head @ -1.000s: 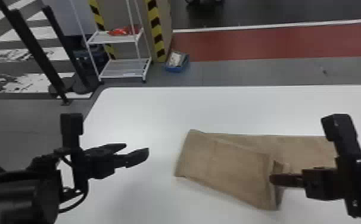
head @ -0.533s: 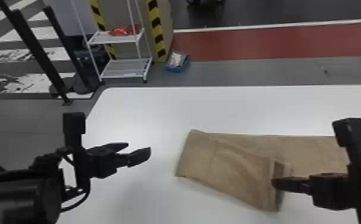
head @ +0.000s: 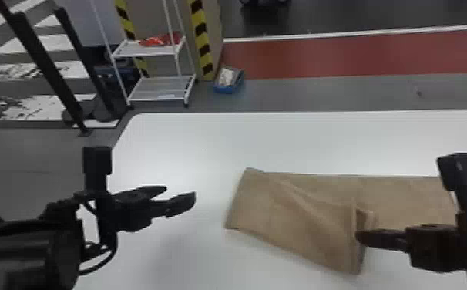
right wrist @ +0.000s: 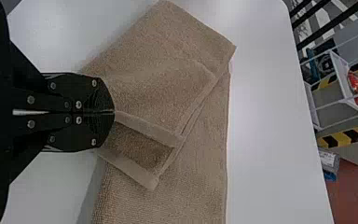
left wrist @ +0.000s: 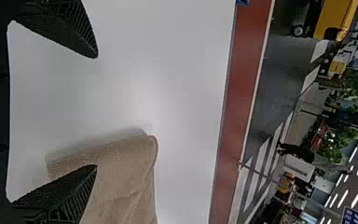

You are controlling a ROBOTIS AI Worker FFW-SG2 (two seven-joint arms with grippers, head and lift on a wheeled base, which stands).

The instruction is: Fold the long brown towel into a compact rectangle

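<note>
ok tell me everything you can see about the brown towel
The brown towel looks like terry cloth, with paler, flatter hem bands. It lies on the white table, its left part folded over toward the right. That folded flap sits askew over the lower layer, which runs on flat to the right. The right pincer is shut on the flap's hemmed end.
</note>
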